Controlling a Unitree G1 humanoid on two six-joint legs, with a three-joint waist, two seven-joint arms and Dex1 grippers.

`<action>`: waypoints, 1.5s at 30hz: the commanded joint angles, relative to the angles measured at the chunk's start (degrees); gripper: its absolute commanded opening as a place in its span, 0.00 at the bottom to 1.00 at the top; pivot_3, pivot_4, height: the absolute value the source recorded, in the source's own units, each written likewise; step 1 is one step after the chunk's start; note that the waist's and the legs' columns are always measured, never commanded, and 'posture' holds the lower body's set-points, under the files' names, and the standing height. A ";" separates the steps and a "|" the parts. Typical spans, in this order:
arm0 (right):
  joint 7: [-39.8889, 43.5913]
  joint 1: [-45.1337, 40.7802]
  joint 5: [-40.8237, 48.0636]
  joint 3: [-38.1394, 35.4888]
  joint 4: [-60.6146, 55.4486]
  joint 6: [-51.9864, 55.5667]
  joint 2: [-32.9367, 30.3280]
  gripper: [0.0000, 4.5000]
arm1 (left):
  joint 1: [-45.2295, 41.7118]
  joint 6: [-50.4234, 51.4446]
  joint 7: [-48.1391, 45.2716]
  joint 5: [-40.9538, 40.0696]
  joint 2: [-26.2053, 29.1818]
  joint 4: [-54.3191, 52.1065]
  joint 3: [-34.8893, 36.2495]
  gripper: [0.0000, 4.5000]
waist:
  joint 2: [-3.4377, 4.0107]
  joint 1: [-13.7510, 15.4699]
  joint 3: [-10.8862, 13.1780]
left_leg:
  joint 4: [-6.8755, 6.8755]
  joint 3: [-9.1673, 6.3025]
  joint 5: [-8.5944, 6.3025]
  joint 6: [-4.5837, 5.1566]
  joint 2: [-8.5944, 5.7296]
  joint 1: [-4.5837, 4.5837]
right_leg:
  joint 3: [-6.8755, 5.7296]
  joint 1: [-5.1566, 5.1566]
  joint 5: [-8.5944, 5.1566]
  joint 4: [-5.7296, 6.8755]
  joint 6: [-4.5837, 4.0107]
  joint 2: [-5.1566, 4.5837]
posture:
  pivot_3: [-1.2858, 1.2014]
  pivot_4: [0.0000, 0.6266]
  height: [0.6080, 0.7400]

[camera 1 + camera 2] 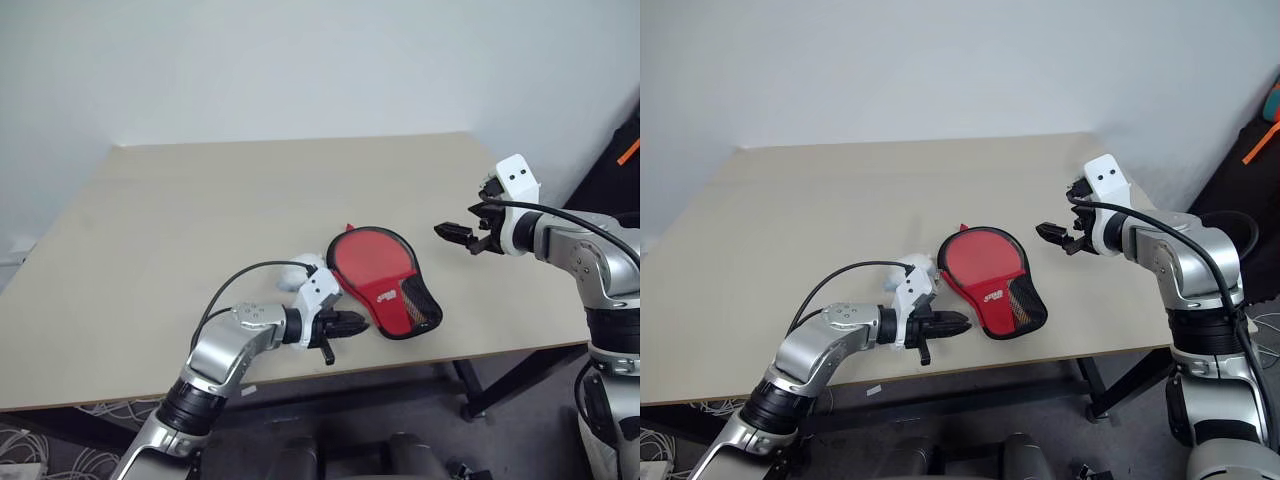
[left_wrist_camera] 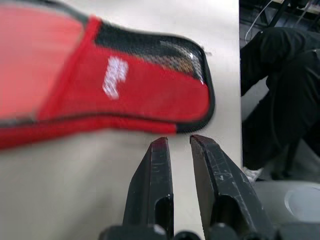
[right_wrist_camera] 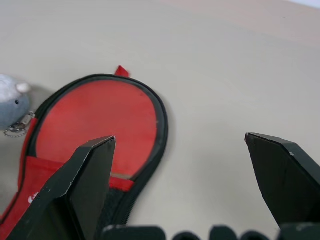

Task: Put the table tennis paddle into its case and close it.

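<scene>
The case (image 1: 385, 275) lies flat near the table's front edge: a round red face inside a black rim, with a red pocket, white label and black mesh at its narrow end. The table tennis paddle is hidden. My left gripper (image 1: 355, 323) hovers low just left of the case's narrow end, pointing at it; its fingers (image 2: 160, 165) stand a narrow gap apart with nothing between them. My right gripper (image 1: 452, 234) hangs above the table to the right of the case, jaws wide open and empty (image 3: 180, 142).
A small grey-white fluffy charm (image 1: 300, 270) on a chain lies by the case's left side, close to my left wrist. The table's (image 1: 200, 200) front edge runs just below the case. A black bag (image 1: 620, 160) stands off the table's right side.
</scene>
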 commanded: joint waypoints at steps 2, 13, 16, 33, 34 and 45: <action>-0.70 -0.22 0.51 -1.43 -2.46 0.34 0.34 1.00 | 0.61 3.33 1.32 -2.72 -0.86 -3.00 1.18 0.48 | 0.00 -0.03 0.00 | -0.01 0.00 0.00 0.00 0.00 0.01 | 0.00 -0.01 0.00 0.00 0.00 0.00 | 0.52 0.00 1.00; -2.14 0.53 1.71 -2.10 -5.05 2.81 2.33 1.00 | -0.03 11.69 8.13 -7.38 -9.67 1.89 4.77 0.78 | 0.01 -0.02 -0.01 | 0.00 -0.01 0.00 0.00 0.00 0.01 | 0.00 0.00 0.00 0.01 0.00 0.01 | 0.52 0.00 1.00; -2.67 0.79 2.00 -2.27 -5.72 3.37 2.62 1.00 | -0.42 14.15 9.90 -8.28 -11.55 3.26 5.78 0.78 | 0.02 -0.04 -0.01 | -0.01 -0.02 0.00 0.00 0.01 0.02 | -0.01 -0.01 0.00 0.01 0.00 0.01 | 0.52 0.00 1.00; -4.71 1.20 3.05 -2.70 -7.95 5.07 4.29 1.00 | -5.14 24.87 24.11 -11.79 -25.68 15.07 17.29 0.78 | 0.05 0.10 -0.06 | 0.06 -0.09 0.00 0.00 -0.08 0.05 | -0.03 0.15 0.00 -0.02 0.00 0.00 | 0.52 0.00 1.00; -4.78 1.23 3.05 -2.67 -8.05 5.07 4.45 1.00 | -5.45 25.06 24.81 -11.63 -26.05 15.79 17.81 0.78 | 0.06 0.11 -0.07 | 0.07 -0.10 0.00 0.00 -0.09 0.05 | -0.04 0.15 0.00 -0.02 0.00 -0.01 | 0.52 0.00 1.00; -5.06 1.10 3.29 -2.41 -8.28 5.07 4.69 1.00 | -8.61 35.18 34.91 -10.85 -29.04 20.01 25.19 0.78 | 0.06 0.02 -0.16 | 0.09 -0.13 0.00 -0.01 -0.11 0.13 | -0.09 0.28 0.00 -0.04 0.01 -0.02 | 0.52 0.00 1.00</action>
